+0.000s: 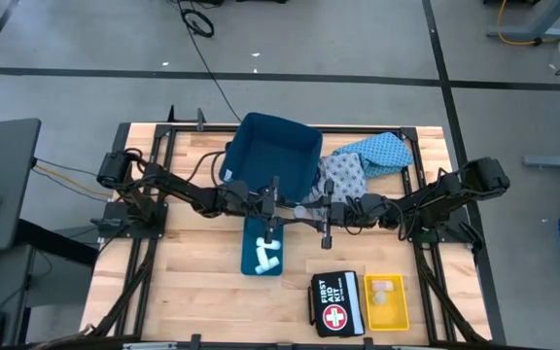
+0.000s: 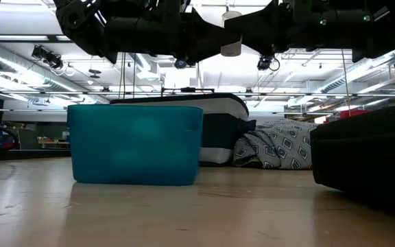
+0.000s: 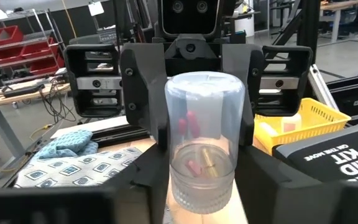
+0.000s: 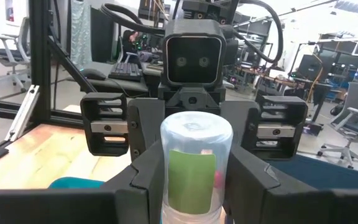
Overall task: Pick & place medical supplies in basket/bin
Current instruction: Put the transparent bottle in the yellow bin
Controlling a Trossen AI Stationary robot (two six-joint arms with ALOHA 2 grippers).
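A clear cylindrical pill bottle [image 1: 302, 209] with a green label [image 4: 191, 177] and pink pills inside hangs upright in the air between my two grippers over the table's middle. My left gripper [image 1: 282, 208] is shut on its lower part, and my right gripper [image 1: 321, 212] is shut on its upper part. Below, a small teal bin [image 1: 262, 255] holds white rolls [image 1: 266, 255]. Two patterned blue cloths [image 1: 363, 165] lie on the table against the dark blue basket [image 1: 270, 156]. Pale packets [image 1: 385, 292] sit in a yellow bin [image 1: 388, 301]. My left gripper [image 3: 207, 186] pinches the bottle's ribbed lower end [image 3: 202, 190] between its two fingers. It comes level from the table's left, with the fingers across the bottle. The bottle is lifted clear and is upright. My right gripper [image 4: 194, 205] pinches the bottle's other end [image 4: 194, 199], on the labelled part, between its two fingers. It comes level from the table's right, with the fingers across the bottle. The bottle is clear of the table.
A black first aid kit [image 1: 338, 303] lies near the front edge beside the yellow bin. In the low view the teal bin [image 2: 136, 144] stands in front of the dark basket [image 2: 218, 130]. Bare wood stretches along the table's left and far right sides.
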